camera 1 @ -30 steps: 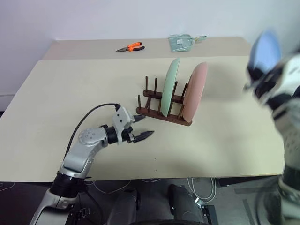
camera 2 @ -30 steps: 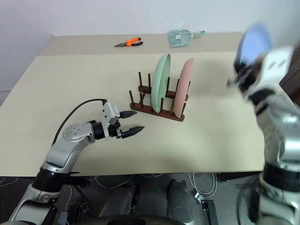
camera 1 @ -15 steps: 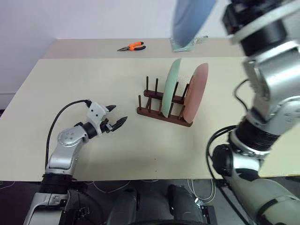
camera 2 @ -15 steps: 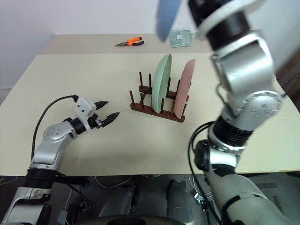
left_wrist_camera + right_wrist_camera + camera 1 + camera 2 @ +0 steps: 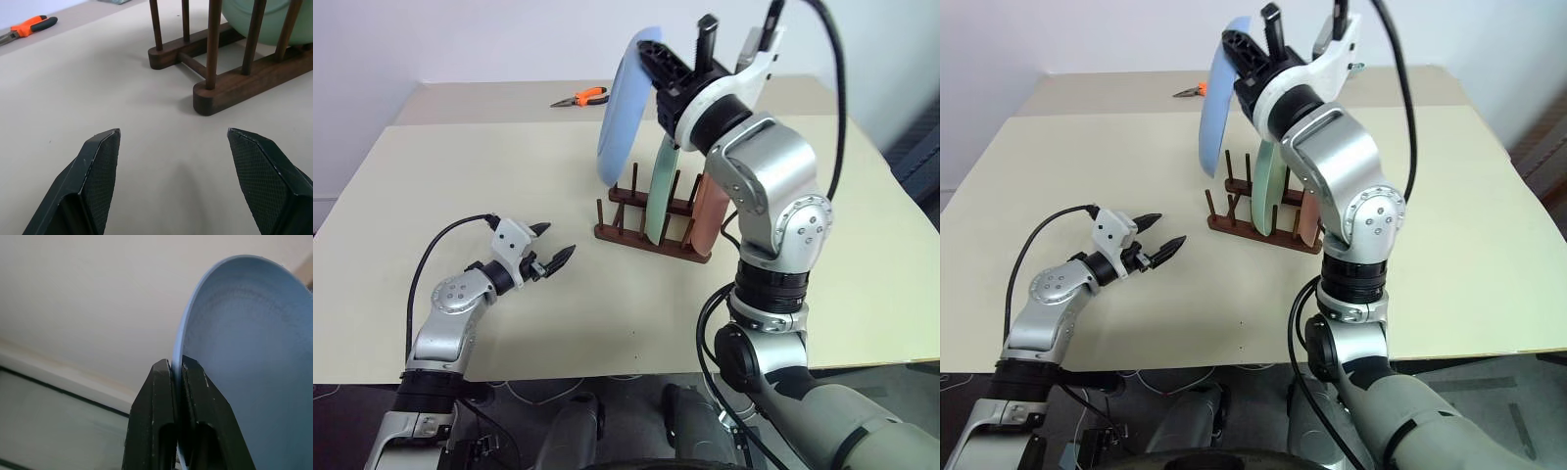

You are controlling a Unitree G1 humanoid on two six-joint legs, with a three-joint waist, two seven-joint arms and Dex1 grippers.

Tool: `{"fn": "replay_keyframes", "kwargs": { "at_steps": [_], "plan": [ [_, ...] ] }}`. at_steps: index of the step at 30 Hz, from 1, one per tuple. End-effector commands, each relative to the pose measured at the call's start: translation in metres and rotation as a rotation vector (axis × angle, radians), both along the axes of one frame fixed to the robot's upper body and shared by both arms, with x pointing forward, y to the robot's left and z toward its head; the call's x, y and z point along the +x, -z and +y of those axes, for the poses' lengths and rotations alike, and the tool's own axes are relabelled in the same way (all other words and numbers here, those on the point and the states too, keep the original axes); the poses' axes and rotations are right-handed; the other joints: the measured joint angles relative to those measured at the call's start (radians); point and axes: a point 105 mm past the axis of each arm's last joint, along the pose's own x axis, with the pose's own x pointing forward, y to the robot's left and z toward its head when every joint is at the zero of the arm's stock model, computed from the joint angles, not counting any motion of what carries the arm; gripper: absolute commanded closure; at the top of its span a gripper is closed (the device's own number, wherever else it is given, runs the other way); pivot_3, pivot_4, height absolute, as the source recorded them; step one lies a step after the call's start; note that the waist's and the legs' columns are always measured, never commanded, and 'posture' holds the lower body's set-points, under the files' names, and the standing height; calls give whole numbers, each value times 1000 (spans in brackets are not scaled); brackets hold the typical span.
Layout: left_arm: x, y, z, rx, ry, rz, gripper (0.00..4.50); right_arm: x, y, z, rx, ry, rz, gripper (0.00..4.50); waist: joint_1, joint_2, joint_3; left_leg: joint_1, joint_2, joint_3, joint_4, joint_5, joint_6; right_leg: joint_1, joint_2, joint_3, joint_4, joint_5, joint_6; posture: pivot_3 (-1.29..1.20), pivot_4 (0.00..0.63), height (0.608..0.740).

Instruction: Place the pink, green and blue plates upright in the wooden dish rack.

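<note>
Blue plate (image 5: 625, 108) moved over wooden dish rack (image 5: 651, 233) holding green plate (image 5: 662, 196), pink plate (image 5: 710, 215)

I see a wide beige table (image 5: 431, 196) set against a plain white wall (image 5: 460, 39). Dark floor (image 5: 636, 411) with loose cables (image 5: 724, 397) runs beneath its near edge.

The two head views look forward and down from above the near edge of the beige rectangular table (image 5: 460, 157), sharing the whole top. The left wrist view sits low and close, facing the small dark brown wooden dish rack (image 5: 230, 83). The right wrist view looks upward, tight against the light blue round plastic plate (image 5: 249, 357).
</note>
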Motion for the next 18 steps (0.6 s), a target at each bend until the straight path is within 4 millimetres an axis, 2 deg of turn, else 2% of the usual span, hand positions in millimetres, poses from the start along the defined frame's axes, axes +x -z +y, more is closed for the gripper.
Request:
{"fn": "replay_keyframes", "kwargs": {
  "at_steps": [1, 8, 12, 18],
  "plan": [
    [-1, -12, -1, -5, 6, -46, 919, -3, -8, 4, -7, 8, -17, 4459, 1, 0, 0, 0, 0, 0, 0, 0, 0, 0, 0, 0, 0, 0, 0, 0, 150, 740],
    [0, -12, -3, -7, 14, -45, 919, 7, -1, 7, -45, 59, 25, 4459, 0, 0, 0, 0, 0, 0, 0, 0, 0, 0, 0, 0, 0, 0, 0, 0, 150, 740],
    [0, -12, -5, -7, 20, -42, 919, 9, 2, -4, -48, 89, 41, 4459, 0, 0, 0, 0, 0, 0, 0, 0, 0, 0, 0, 0, 0, 0, 0, 0, 150, 740],
    [0, -12, -7, -10, 25, -41, 919, 15, 7, -4, -63, 107, 73, 4459, 0, 0, 0, 0, 0, 0, 0, 0, 0, 0, 0, 0, 0, 0, 0, 0, 150, 740]
  ]
}}
